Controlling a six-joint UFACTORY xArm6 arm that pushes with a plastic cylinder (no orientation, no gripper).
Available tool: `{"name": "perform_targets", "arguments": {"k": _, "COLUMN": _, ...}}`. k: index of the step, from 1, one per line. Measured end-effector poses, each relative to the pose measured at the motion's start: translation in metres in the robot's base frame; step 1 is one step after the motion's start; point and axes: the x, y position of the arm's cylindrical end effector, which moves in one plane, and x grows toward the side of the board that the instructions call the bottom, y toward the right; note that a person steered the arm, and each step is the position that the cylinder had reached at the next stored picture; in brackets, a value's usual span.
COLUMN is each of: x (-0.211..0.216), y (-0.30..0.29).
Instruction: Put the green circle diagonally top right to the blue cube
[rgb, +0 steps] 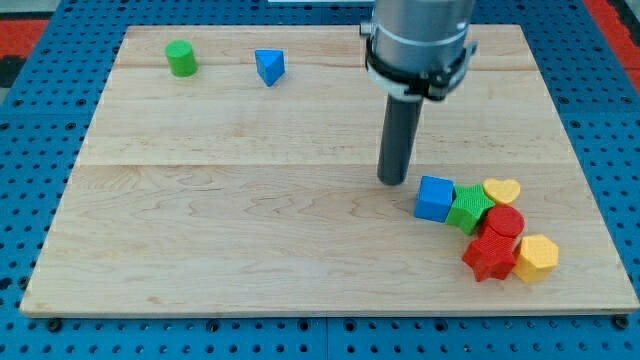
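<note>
Red star (488, 258) near table's (250, 250) bottom-right corner | my tip (392, 181) free, just left of blue cube (434, 198) | green circle (181, 58) top-left.

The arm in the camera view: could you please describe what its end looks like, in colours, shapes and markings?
The arm ends in a broad grey cylinder ringed by a black collar with a thin white band under it. Below that hangs a straight dark grey rod, round in section, down to my tip. No cables, labels or pincer show.

Wooden board (250, 250) carries scattered coloured blocks (490, 220).
</note>
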Motion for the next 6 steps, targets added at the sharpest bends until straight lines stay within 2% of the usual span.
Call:
{"name": "perform_targets", "arguments": {"k": 1, "x": 0.006, "y": -0.012}}
{"name": "perform_targets", "arguments": {"k": 2, "x": -0.03, "y": -0.075}}
{"name": "perform_targets", "arguments": {"k": 5, "x": -0.133, "y": -0.376}}
{"name": "perform_targets", "arguments": {"k": 6, "x": -0.169, "y": -0.372}}
